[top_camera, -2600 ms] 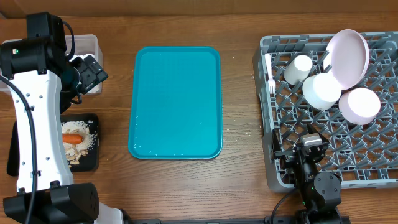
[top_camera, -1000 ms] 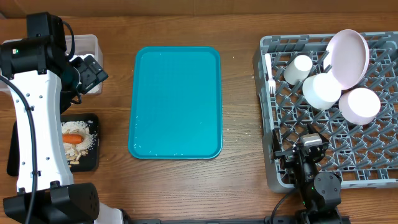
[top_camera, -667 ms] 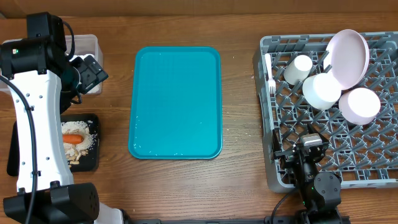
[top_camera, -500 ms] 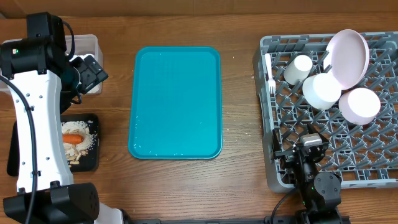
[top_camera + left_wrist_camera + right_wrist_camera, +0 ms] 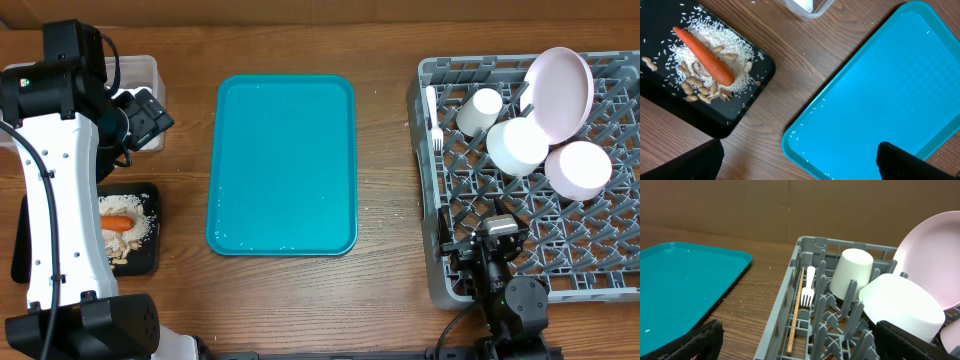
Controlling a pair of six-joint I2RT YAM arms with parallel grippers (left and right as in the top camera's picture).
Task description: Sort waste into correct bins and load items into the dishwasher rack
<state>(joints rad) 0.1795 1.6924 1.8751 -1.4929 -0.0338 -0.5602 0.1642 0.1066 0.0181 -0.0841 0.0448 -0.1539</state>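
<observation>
The orange carrot lies on rice and peanuts in the black tray, which sits front left in the overhead view. The clear tub holds something white. In the grey dishwasher rack stand the pinkish plate, two white bowls, a cup and a white fork. A thin wooden stick lies in the rack beside the fork. My left gripper hangs open over the table between black tray and teal tray. My right gripper stands open at the rack's near left corner.
A flat teal tray lies in the middle of the table with a few rice grains on it. The left arm's white body covers part of the black tray's left side. A brown wall stands behind the table.
</observation>
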